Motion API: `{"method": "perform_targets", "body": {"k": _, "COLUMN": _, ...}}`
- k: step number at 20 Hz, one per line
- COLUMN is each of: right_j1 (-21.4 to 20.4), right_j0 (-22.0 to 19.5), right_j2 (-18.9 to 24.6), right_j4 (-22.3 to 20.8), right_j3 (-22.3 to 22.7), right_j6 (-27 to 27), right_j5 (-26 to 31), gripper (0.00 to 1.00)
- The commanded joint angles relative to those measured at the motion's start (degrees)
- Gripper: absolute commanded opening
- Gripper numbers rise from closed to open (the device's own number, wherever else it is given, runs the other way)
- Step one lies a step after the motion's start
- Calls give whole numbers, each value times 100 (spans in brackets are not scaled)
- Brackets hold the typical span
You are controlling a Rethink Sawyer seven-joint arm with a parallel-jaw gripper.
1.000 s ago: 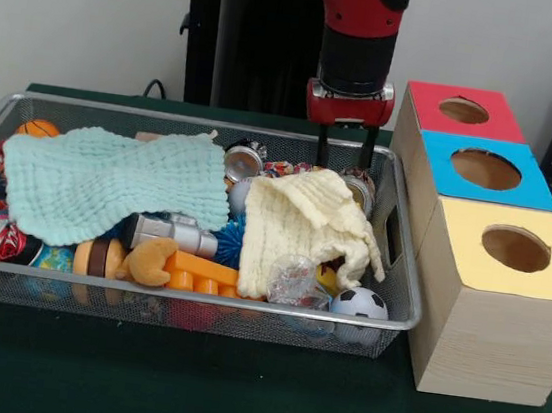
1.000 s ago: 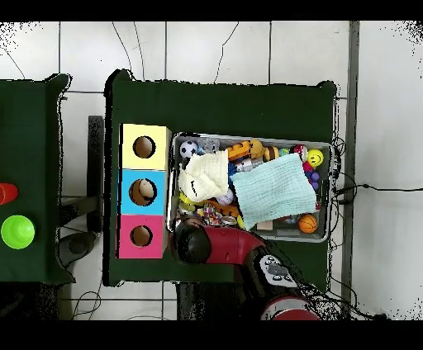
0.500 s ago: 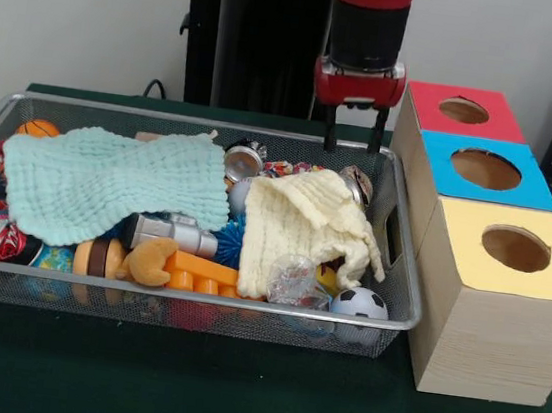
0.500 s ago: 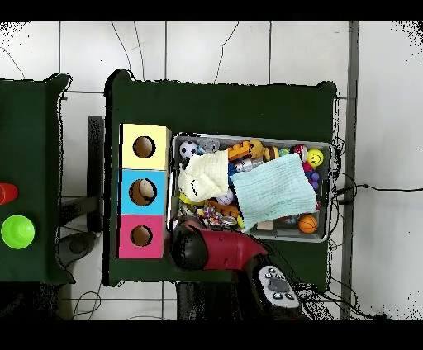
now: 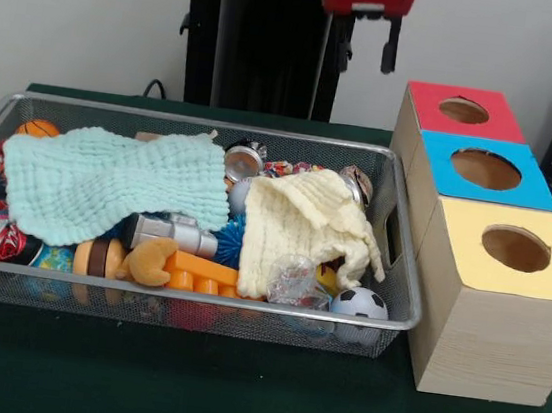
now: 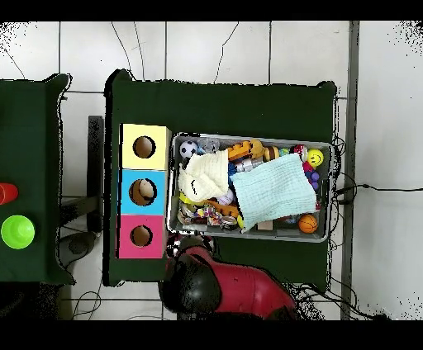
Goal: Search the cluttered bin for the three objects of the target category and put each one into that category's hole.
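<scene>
The wire bin (image 5: 194, 298) (image 6: 252, 136) is heaped with toys under a mint cloth (image 5: 107, 186) (image 6: 274, 192) and a pale yellow cloth (image 5: 304, 225) (image 6: 206, 175). A soccer ball (image 5: 360, 303) (image 6: 189, 149) lies at the bin's front right corner in the front view, a small basketball (image 5: 38, 127) (image 6: 307, 224) at its far left. My gripper (image 5: 366, 51) hangs open and empty high above the bin's far right corner, beside the red box (image 5: 426, 96) (image 6: 125, 236). In the overhead view the arm (image 6: 194, 285) hides the gripper.
To the right of the bin stand three boxes with round holes in a row: red, blue (image 5: 535, 193) (image 6: 128, 192) and yellow (image 5: 467, 290) (image 6: 132, 136). A tan thing shows inside the blue box's hole in the overhead view. Tins, a flashlight and orange blocks crowd the bin.
My gripper has risen straight up from just above the bin's far right corner to the picture's top, still open and empty. The bin's contents have not moved.
</scene>
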Motion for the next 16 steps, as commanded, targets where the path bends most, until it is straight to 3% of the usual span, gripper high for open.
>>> {"method": "perform_targets", "body": {"k": 1, "right_j1": -1387, "right_j0": -738, "right_j2": 1582, "right_j4": 763, "right_j3": 1643, "right_j6": 863, "right_j5": 482, "gripper": 100}}
{"method": "perform_targets", "body": {"k": 6, "right_j1": -1321, "right_j0": -802, "right_j2": 1536, "right_j4": 529, "right_j3": 1941, "right_j6": 1144, "right_j5": -18, "gripper": 100}}
{"method": "perform_targets", "body": {"k": 10, "right_j1": -1443, "right_j0": -696, "right_j2": 1357, "right_j4": 621, "right_j3": 1907, "right_j6": 1011, "right_j5": 156, "gripper": 100}}
{"method": "perform_targets", "body": {"k": 12, "right_j1": -1544, "right_j0": -395, "right_j2": 901, "right_j4": 598, "right_j3": 1517, "right_j6": 793, "right_j5": 626, "gripper": 100}}
{"method": "perform_targets", "body": {"k": 16, "right_j1": -1037, "right_j0": 216, "right_j2": 211, "right_j4": 46, "right_j3": 228, "right_j6": 934, "right_j5": 1369, "gripper": 100}}
